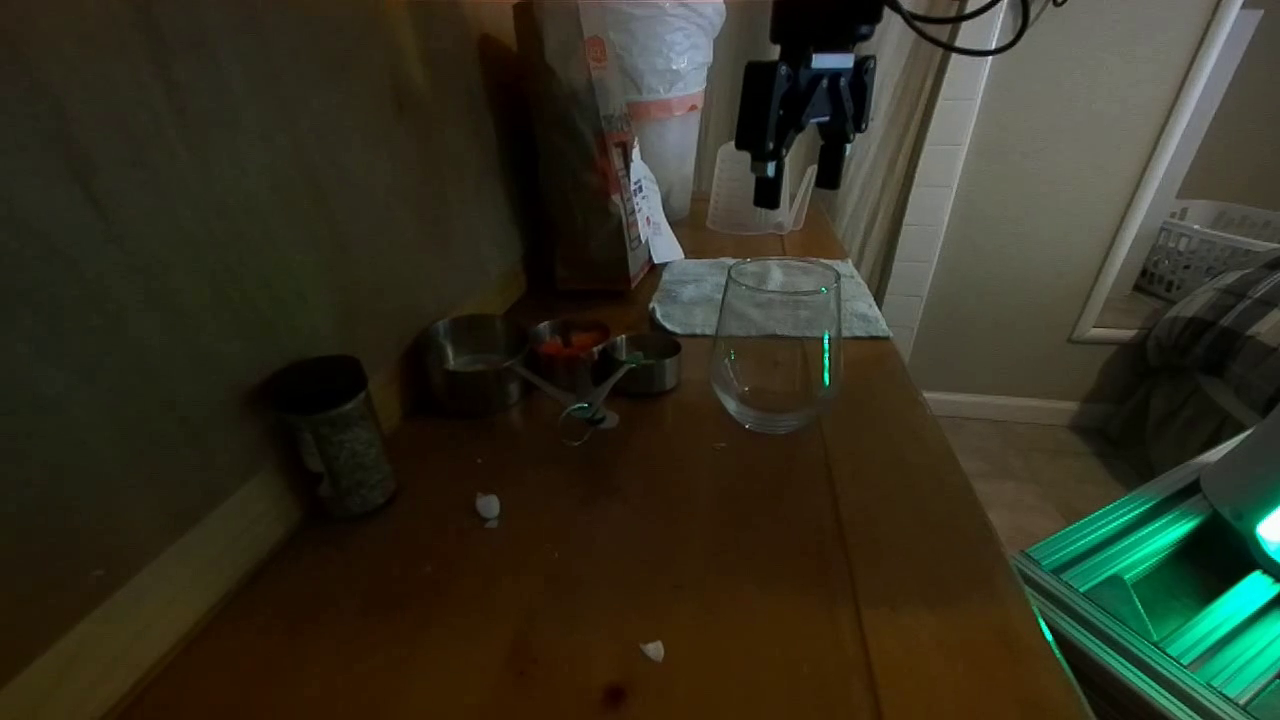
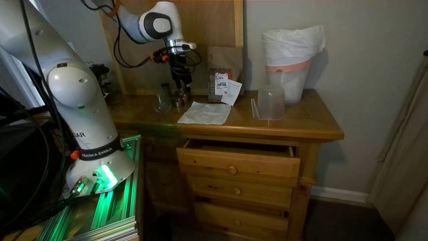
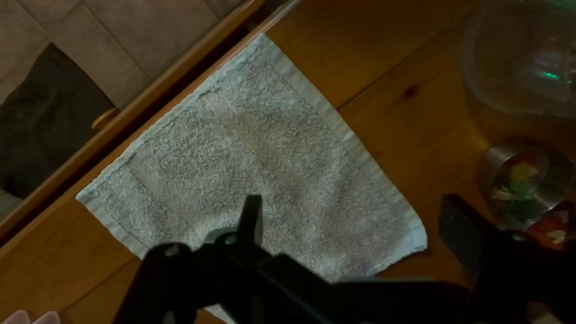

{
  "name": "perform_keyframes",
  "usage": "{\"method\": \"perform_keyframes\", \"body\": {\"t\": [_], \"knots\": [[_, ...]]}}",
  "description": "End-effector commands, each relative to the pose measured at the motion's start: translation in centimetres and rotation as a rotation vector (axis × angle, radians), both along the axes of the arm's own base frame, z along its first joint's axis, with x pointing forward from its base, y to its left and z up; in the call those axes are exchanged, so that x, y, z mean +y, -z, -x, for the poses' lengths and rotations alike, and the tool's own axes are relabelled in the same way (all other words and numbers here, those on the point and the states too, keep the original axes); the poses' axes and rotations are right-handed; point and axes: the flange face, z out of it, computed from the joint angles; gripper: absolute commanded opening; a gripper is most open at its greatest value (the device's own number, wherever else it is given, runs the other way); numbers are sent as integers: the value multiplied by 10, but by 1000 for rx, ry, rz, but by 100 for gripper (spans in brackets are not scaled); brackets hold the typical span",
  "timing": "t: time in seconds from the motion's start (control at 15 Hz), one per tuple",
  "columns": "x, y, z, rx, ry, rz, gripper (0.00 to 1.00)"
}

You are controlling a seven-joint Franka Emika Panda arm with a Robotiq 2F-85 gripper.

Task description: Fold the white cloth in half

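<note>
The white cloth lies spread flat on the wooden table top, partly behind the glass in this exterior view. It shows whole in an exterior view, with one side along the table's front edge. In the wrist view the cloth is whitish terry with a woven band; its corner near the right finger looks slightly curled. Its lower part is hidden behind the gripper there. My gripper is open and empty, well above the table. It also shows in an exterior view. In the wrist view its fingers are wide apart.
A clear glass stands beside the cloth. Metal measuring cups stand near it by the wall. A paper bag, a plastic jug and a bin with a white liner stand at the back. A drawer sticks out below.
</note>
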Motion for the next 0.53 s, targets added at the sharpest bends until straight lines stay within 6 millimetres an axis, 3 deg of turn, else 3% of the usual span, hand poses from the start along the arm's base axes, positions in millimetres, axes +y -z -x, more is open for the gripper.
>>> {"method": "perform_keyframes", "body": {"t": [0.0, 0.27, 0.47], "knots": [[25, 0, 6, -36, -35, -40, 100], [77, 8, 19, -73, -97, -79, 100], [105, 20, 24, -92, -88, -75, 100]]}}
